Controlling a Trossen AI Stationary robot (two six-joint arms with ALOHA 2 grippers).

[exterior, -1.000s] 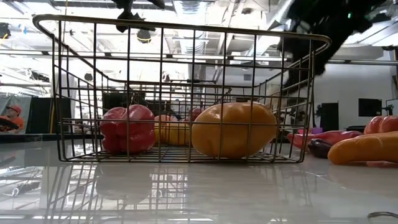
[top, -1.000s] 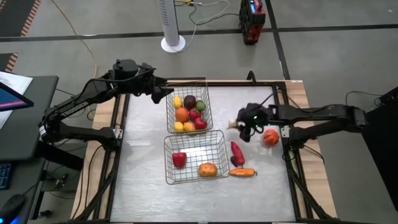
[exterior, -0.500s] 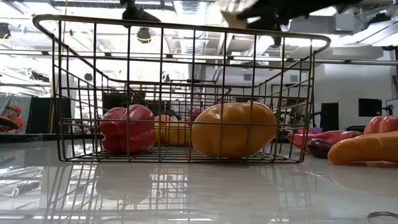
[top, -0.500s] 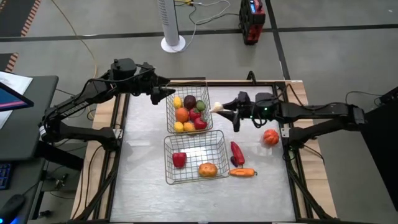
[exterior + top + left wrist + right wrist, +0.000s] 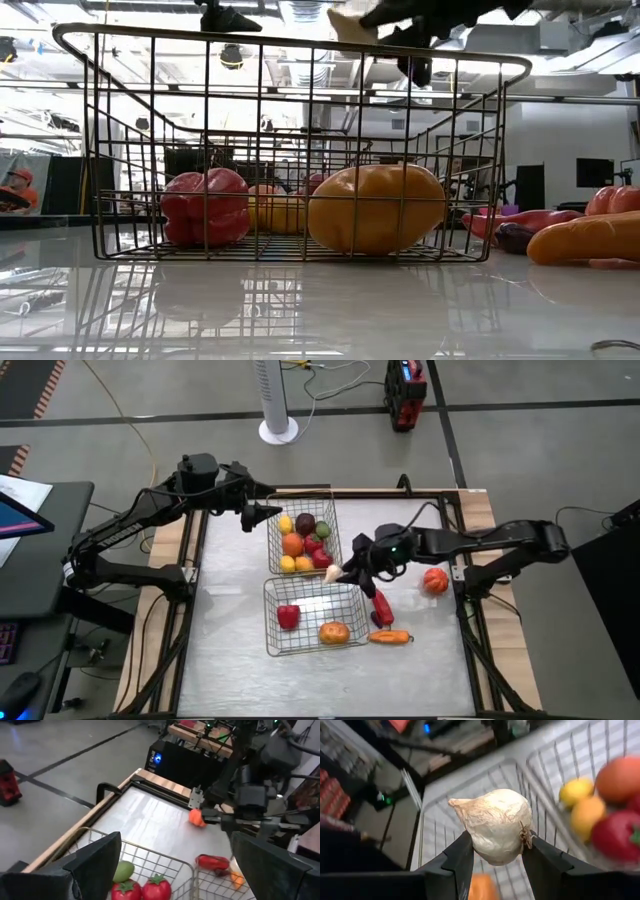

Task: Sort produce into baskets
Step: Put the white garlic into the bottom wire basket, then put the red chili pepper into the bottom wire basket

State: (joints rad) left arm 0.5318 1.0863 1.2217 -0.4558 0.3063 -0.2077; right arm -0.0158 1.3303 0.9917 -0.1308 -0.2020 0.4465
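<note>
Right tool [image 5: 343, 572]: closed on a pale garlic bulb [image 5: 492, 825], one dark finger [image 5: 455, 861] on each side of it; held in the air over the rim between the two baskets, at the near basket's far right corner.
Left tool [image 5: 262, 512]: fingers spread wide and holding nothing; hangs just beside the far basket's left rim.
Far basket [image 5: 331, 512]: silver wire mesh, holds a lemon [image 5: 286, 524], a dark purple round [image 5: 305, 523], a green round [image 5: 322, 530], an orange [image 5: 292, 545], red pieces and two small yellow rounds.
Near basket [image 5: 312, 577]: touching or just beside the far one; holds a red bell pepper [image 5: 288, 616] on its left and a yellow-orange potato-like piece [image 5: 333, 631] at the front.
Loose on the bench [image 5: 230, 620]: a red chili [image 5: 380, 602] just beside the near basket's right wall, a dark purple piece [image 5: 378, 620] against it, an orange carrot [image 5: 390, 637] in front of them, and a red-orange round fruit [image 5: 434, 580] well to the right, near the bench edge.
Low view: garlic bulb shows above the near basket's top rim.
</note>
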